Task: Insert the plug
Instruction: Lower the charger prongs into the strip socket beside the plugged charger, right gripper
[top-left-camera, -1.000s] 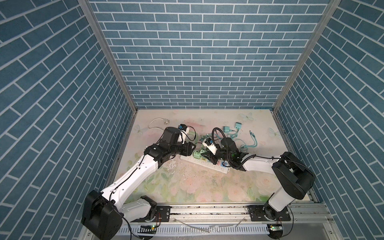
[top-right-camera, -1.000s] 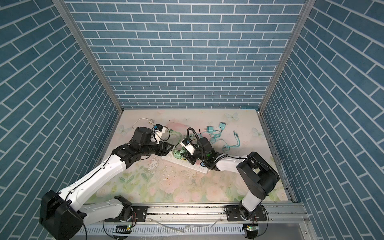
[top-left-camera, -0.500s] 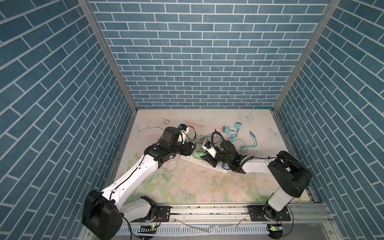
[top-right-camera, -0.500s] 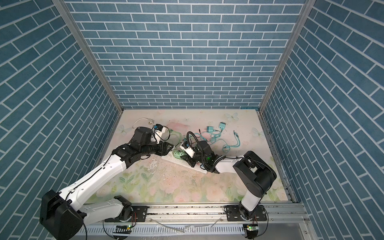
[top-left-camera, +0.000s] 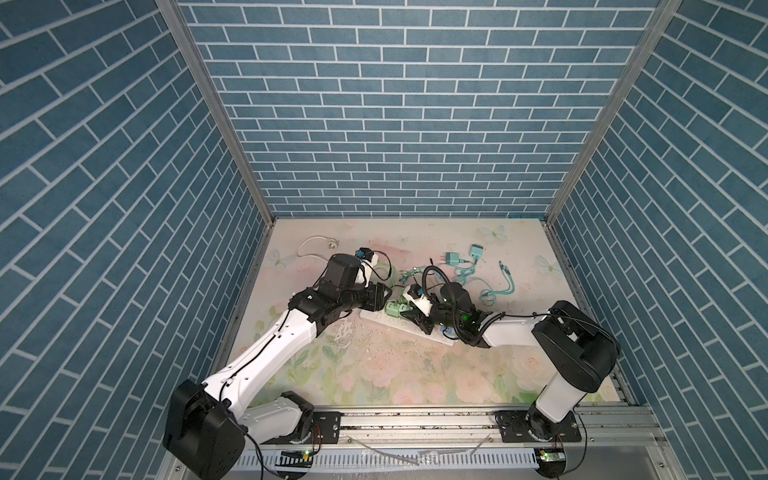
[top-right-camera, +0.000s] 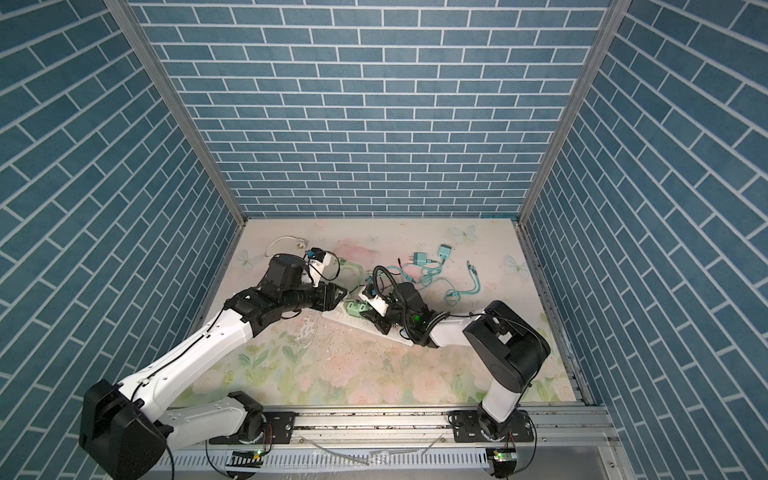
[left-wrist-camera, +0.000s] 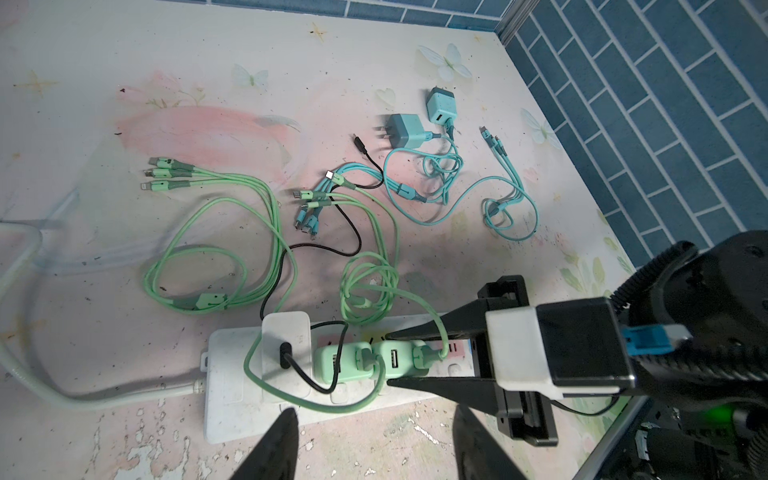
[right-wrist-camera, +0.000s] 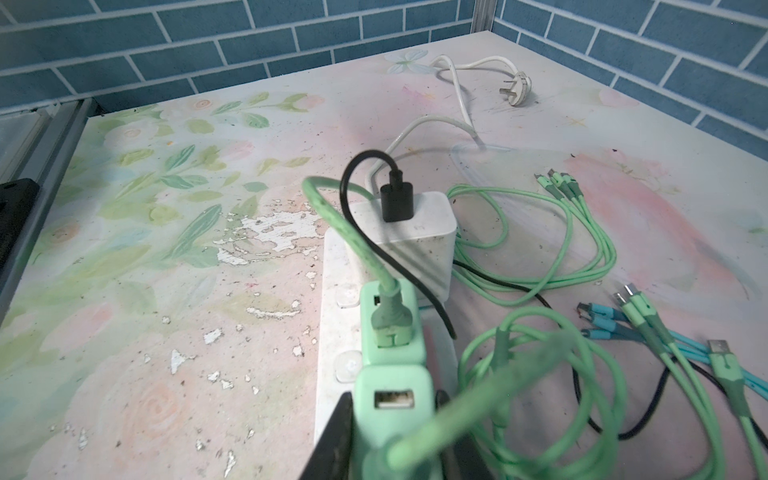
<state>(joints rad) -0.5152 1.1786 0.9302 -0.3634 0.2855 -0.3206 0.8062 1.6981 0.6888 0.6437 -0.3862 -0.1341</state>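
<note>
A white power strip (left-wrist-camera: 232, 374) lies mid-table and shows in both top views (top-left-camera: 374, 326) (top-right-camera: 336, 318). It carries a white charger (left-wrist-camera: 286, 336) with a black cable and a green charger (left-wrist-camera: 336, 365). Beside these stands a second green plug (left-wrist-camera: 397, 357) (right-wrist-camera: 390, 407), upright on the strip with its USB port facing up. My right gripper (right-wrist-camera: 395, 415) (top-left-camera: 409, 316) is shut on that plug, one finger on each side. My left gripper (left-wrist-camera: 374, 415) (top-left-camera: 384, 301) hangs open just off the strip's near edge, holding nothing.
Green cables (left-wrist-camera: 208, 257) coil behind the strip, one looping over the held plug. Two teal chargers (left-wrist-camera: 415, 129) with teal cables lie at the back right. The strip's white cord and wall plug (right-wrist-camera: 517, 87) lie at the back left. Blue brick walls enclose the table.
My right gripper has barely moved and is still on the strip with the green plug. The left arm has barely moved.
</note>
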